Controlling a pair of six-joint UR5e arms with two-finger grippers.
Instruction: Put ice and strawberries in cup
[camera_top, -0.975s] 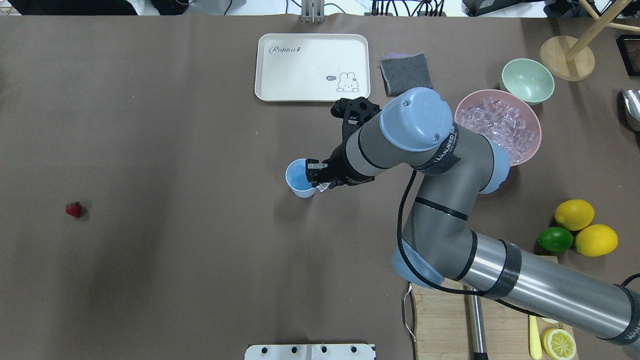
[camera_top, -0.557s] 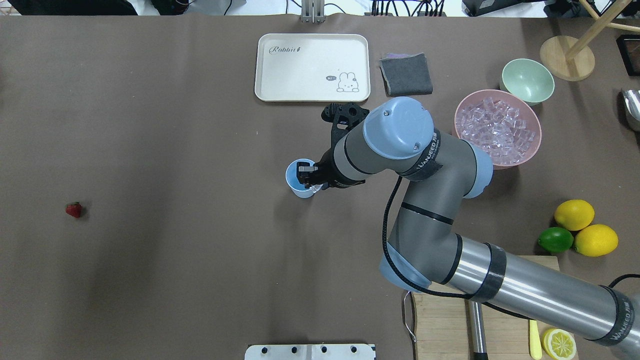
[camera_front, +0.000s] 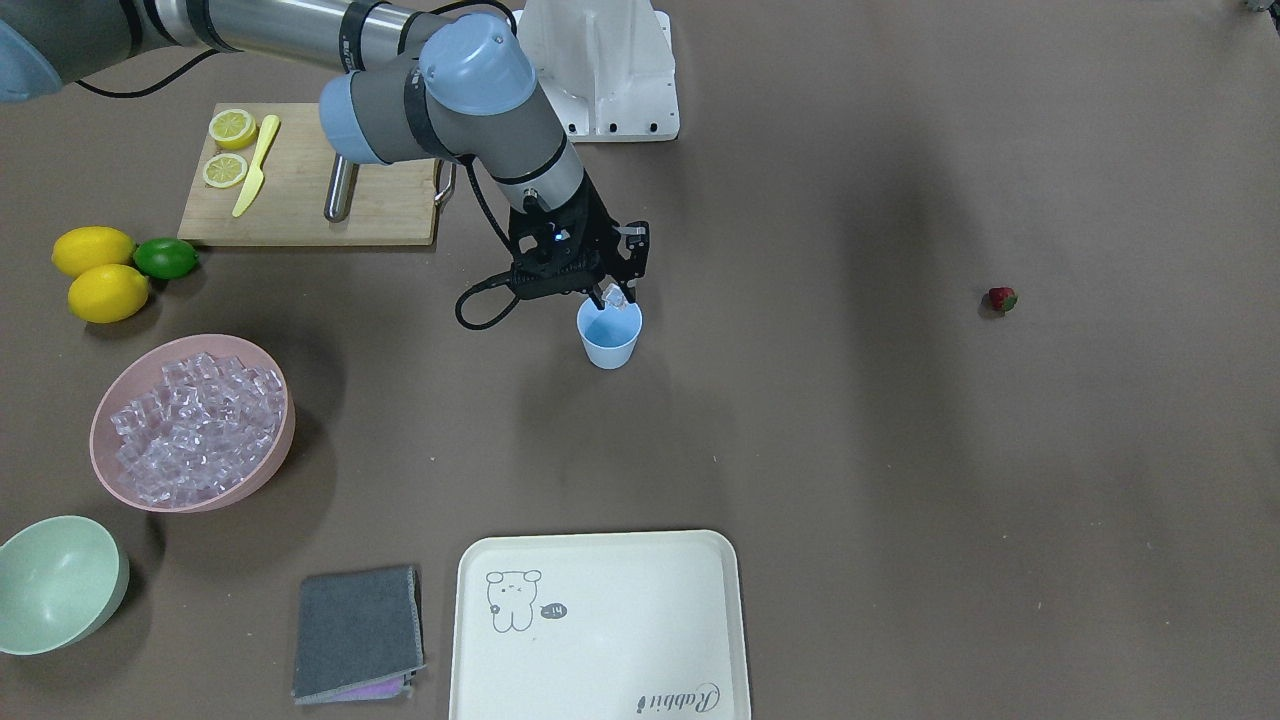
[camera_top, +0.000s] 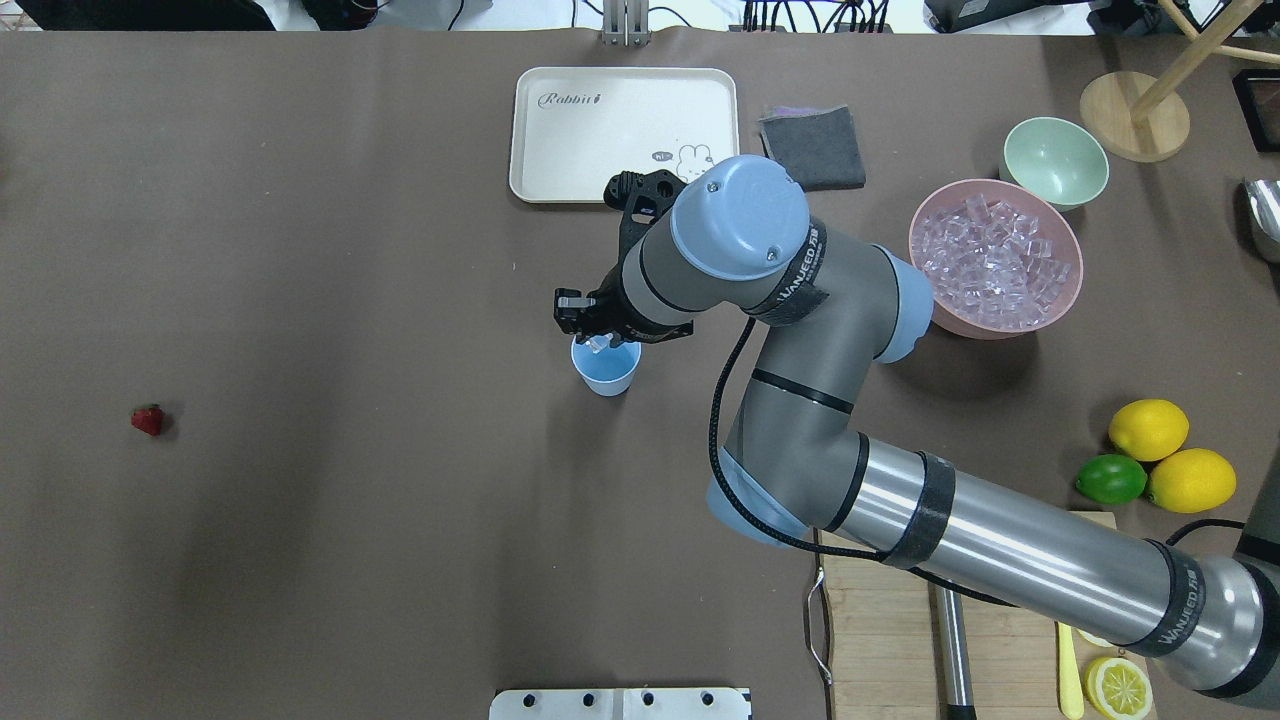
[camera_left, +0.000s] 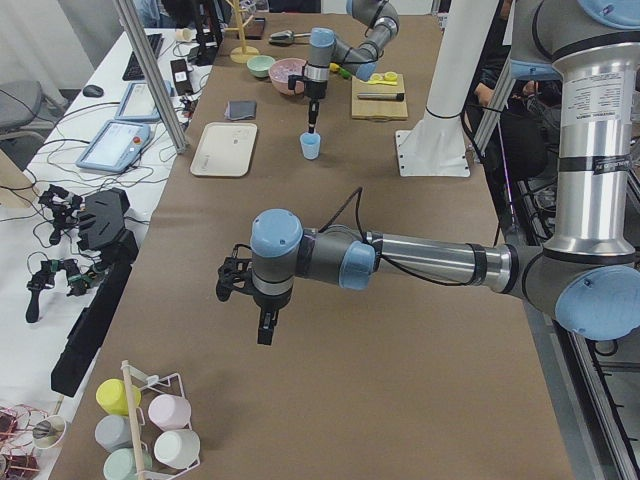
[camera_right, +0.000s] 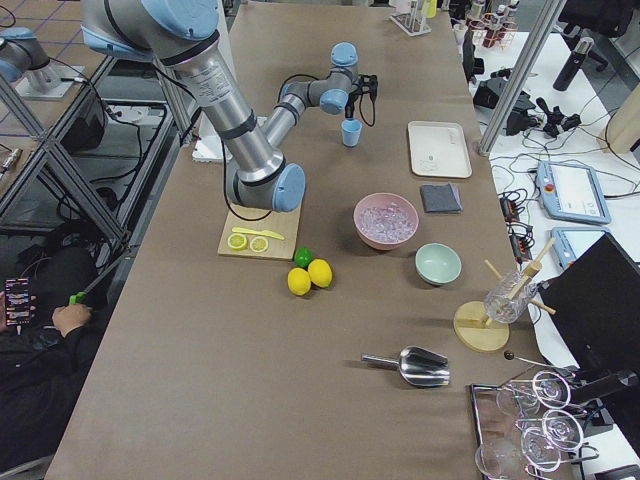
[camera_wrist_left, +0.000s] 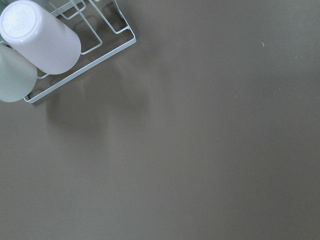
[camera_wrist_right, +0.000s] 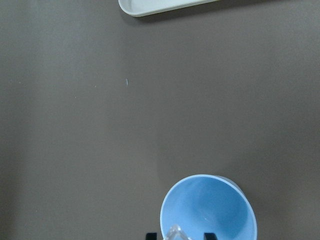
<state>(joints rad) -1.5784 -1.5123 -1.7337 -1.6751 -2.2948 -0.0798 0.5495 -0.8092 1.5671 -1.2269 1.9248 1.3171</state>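
Note:
The light blue cup (camera_top: 607, 370) stands upright mid-table and also shows in the front view (camera_front: 610, 340) and the right wrist view (camera_wrist_right: 210, 210). My right gripper (camera_top: 592, 336) is shut on one clear ice cube (camera_front: 614, 297) and holds it just above the cup's far rim; the cube (camera_wrist_right: 176, 233) sits between the fingertips. More ice fills the pink bowl (camera_top: 1058, 305). The strawberry (camera_top: 148, 420) lies alone far to the left. My left gripper (camera_left: 263, 330) hangs over bare table, away from all of these; I cannot tell whether it is open or shut.
A white tray (camera_top: 625, 135) and a grey cloth (camera_top: 812, 148) lie beyond the cup. A pale green bowl (camera_top: 1055, 162), two lemons and a lime (camera_top: 1111, 479) and a cutting board (camera_top: 900, 640) are to the right. A cup rack (camera_wrist_left: 55, 55) is near my left wrist.
My right gripper has carried the ice cube leftward and slightly away from me, from the cup's right rim to over its far left rim. The cup and strawberry have not moved.

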